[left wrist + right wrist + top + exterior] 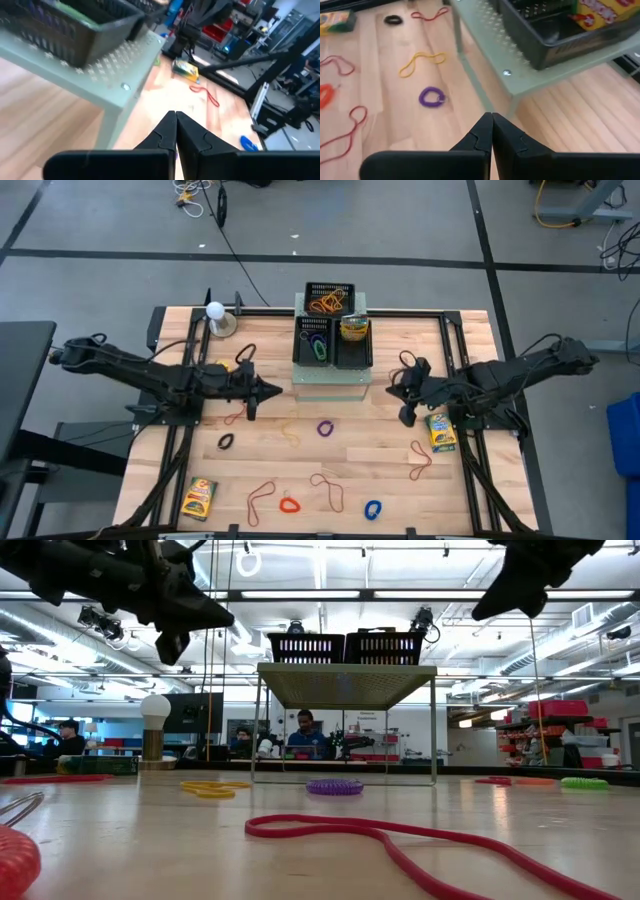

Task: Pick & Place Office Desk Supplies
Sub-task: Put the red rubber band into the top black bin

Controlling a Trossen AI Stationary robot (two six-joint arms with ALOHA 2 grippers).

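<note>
High view. Left hand (272,391) is closed and empty, above the counter (380,440) just left of the green box (330,385). Right hand (393,387) is likewise closed and empty, just right of that box. Loose supplies lie on the wood: a purple loop (325,428), black loop (226,441), red loop (289,504), blue loop (373,509), several thin bands (326,488), and two crayon boxes (441,431), (199,498). The trays (331,340) on the box already contain bands and a crayon box.

Low view. Both hands hang above the counter, touching nothing. A red band (420,850) lies flat, with no raised edge.

Left wrist view. Fingers (192,137) pressed together; nothing between them.

Right wrist view. Fingers (477,132) together; purple loop and a yellow band (420,62) lie ahead.

Handling, by judgement. Bands are light, limp and stretchy; pinch one strand against the wood, expect it to dangle. Thick loops are springier; grip across the ring wall. Crayon boxes are light, stiff card, possibly slick; grip across the narrow width at mid-length.
</note>
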